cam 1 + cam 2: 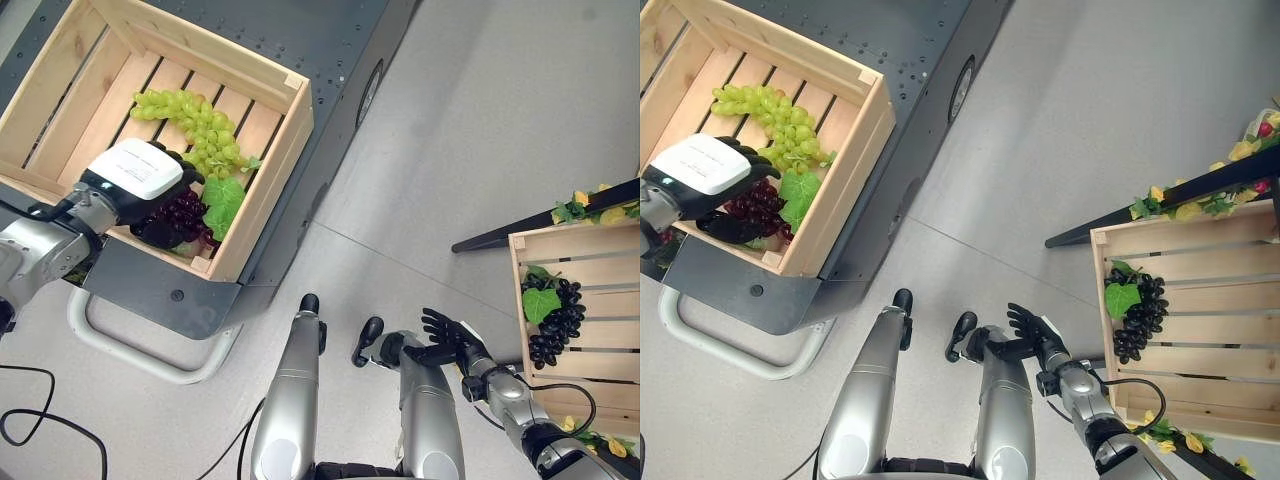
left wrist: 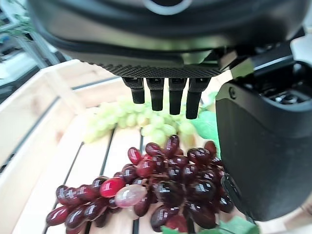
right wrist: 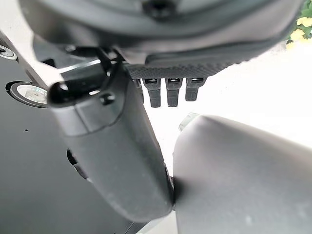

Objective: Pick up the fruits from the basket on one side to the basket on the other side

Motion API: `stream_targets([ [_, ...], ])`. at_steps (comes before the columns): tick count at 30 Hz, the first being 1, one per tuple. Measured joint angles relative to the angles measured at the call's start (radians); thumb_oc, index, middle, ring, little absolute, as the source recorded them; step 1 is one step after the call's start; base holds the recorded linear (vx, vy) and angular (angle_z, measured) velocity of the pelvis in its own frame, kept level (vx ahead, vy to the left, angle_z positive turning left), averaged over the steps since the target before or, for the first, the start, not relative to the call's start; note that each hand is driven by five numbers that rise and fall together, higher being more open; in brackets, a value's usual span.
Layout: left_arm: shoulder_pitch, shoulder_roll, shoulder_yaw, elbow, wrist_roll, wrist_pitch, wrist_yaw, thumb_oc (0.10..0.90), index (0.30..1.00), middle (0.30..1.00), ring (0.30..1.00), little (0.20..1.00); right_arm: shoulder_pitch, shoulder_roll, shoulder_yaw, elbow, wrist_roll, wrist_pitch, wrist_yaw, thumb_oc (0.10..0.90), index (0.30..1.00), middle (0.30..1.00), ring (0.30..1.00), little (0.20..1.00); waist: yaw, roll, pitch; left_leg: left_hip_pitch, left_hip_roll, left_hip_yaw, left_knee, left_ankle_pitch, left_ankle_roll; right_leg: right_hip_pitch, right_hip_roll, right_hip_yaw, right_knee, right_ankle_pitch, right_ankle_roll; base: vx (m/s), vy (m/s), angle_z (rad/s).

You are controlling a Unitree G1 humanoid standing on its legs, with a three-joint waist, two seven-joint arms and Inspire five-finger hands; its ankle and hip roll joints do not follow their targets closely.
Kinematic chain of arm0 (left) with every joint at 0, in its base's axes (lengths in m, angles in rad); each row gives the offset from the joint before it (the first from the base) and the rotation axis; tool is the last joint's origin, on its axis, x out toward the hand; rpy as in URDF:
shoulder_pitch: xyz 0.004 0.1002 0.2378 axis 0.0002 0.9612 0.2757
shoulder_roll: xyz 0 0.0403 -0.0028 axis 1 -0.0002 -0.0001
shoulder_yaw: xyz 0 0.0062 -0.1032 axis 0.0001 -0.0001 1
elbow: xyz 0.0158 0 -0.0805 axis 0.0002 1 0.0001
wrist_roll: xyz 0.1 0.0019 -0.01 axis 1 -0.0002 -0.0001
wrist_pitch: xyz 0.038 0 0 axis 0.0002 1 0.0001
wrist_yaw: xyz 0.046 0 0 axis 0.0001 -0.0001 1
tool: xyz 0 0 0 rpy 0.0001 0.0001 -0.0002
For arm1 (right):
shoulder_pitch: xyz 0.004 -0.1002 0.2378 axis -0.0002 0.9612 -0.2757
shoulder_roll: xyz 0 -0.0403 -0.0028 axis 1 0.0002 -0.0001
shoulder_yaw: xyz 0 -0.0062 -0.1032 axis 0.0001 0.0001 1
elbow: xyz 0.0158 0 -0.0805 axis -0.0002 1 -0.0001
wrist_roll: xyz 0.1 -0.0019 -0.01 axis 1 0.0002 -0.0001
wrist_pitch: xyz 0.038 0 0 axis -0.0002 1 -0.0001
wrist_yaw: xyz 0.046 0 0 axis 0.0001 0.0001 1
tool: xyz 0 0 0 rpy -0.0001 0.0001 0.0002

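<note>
Flooring of pale grey [image 1: 480, 130] was seen across the scene, with a dark grey wheeled platform [image 1: 300, 40] set on it at the robot's left. A wooden slatted crate [image 1: 265, 165] was carried on that platform; green grapes [image 1: 195, 120] were laid across its slats, and dark red grapes [image 1: 185, 215] with a green leaf [image 1: 222, 200] lay at its near corner. The left hand [image 1: 135, 180] was held directly over the red bunch, its fingers straight and spread, nothing being gripped. A second wooden crate [image 1: 1200, 340] was placed well apart at the robot's right, and black grapes [image 1: 1140, 315] with a leaf were kept inside it. A dark bar trimmed with yellow flowers [image 1: 1185, 205] was seen just behind it. The right hand [image 1: 450, 335] was held low, fingers relaxed and empty.
</note>
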Motion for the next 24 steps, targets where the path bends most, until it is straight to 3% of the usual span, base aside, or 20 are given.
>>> stream_targets([
  [10,-0.257,0.001,-0.258,-0.053,0.004,0.114,-0.319,0.800,0.900,0.900,0.900,0.900,-0.005,0.000,0.000,0.005,0.001,-0.018,0.015,0.800,0.900,0.900,0.900,0.900,-0.016,-0.002,0.000,-0.016,0.004,-0.003,-0.001,0.000,0.000,-0.006,0.004,-0.010,-0.013,0.001,0.003,0.00,-0.001,0.00],
  [15,-0.325,0.001,-0.302,-0.055,0.016,0.177,-0.435,0.800,0.900,0.900,0.900,0.900,-0.006,0.000,0.000,0.011,0.002,-0.029,0.028,0.800,0.900,0.900,0.900,0.900,-0.022,-0.004,0.000,-0.019,0.005,-0.003,-0.010,-0.001,0.001,-0.006,0.009,-0.010,-0.028,0.009,0.003,0.00,0.000,0.00],
  [24,-0.397,0.001,-0.350,-0.052,0.115,0.244,-0.502,0.800,0.900,0.900,0.900,0.900,-0.006,0.000,0.003,0.017,0.004,-0.046,0.032,0.800,0.900,0.900,0.900,0.900,-0.021,-0.021,-0.001,-0.028,0.004,-0.011,-0.014,-0.001,0.001,-0.006,0.009,-0.021,-0.040,0.010,0.005,-0.01,-0.001,0.02],
])
